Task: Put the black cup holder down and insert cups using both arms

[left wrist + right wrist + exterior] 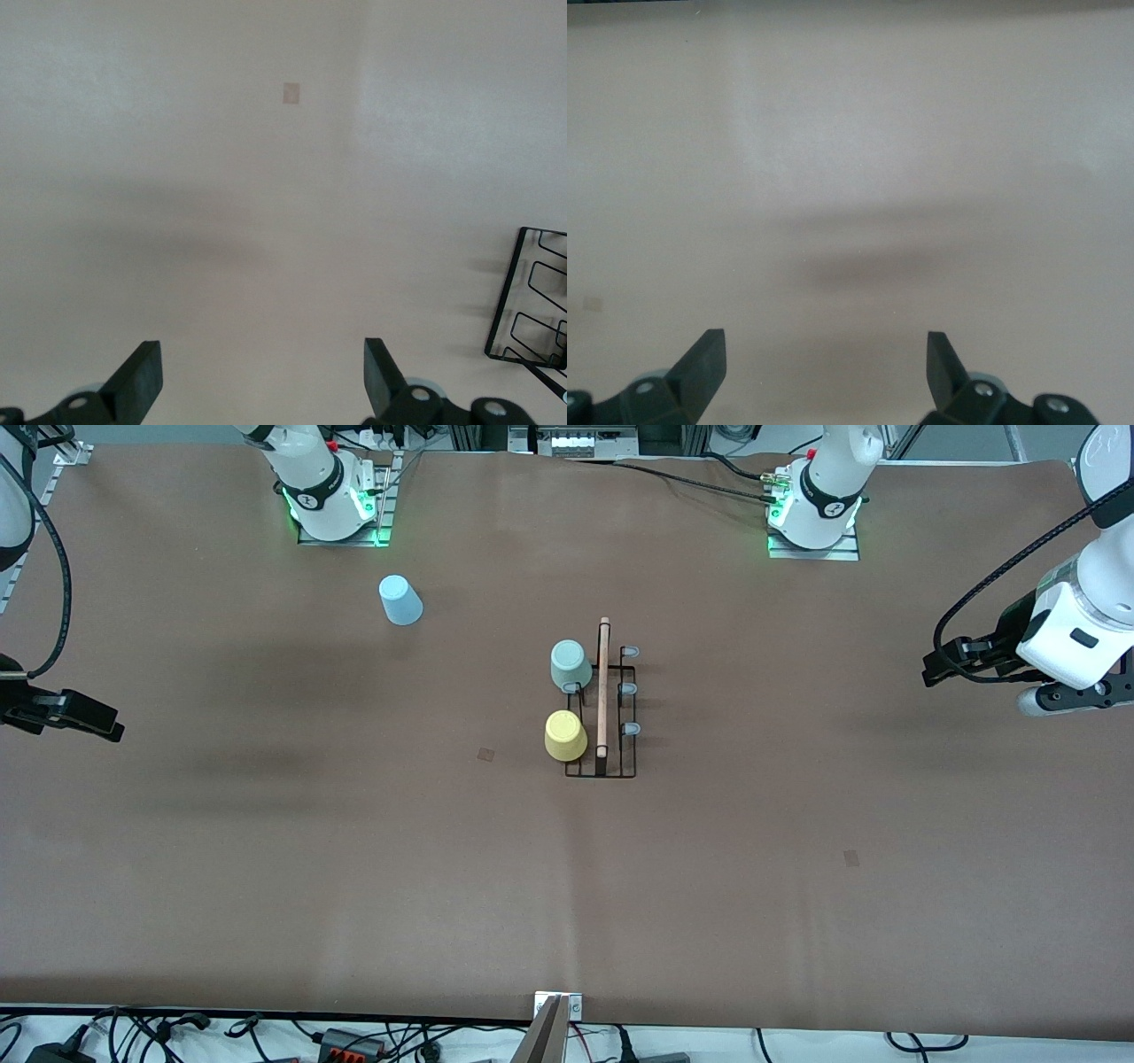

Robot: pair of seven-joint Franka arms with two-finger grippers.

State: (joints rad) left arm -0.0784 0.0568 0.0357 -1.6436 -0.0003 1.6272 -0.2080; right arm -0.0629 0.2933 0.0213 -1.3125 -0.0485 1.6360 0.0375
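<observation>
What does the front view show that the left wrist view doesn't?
Only the front view shows the pale green cup and yellow cup on the black cup holder, the light blue cup on the table toward the right arm's end, and the right gripper. Both views show the left gripper open. Both show the holder, though the wrist view catches only its wire base.

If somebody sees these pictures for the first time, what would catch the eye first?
Probably the thin black wire cup holder with its wooden rod handle, mid-table, with a pale green plastic cup and a yellow plastic cup upside down on its prongs. Next, the light blue plastic cup lying alone nearer the right arm's base. The left gripper and right gripper wait open at the table's ends.
</observation>
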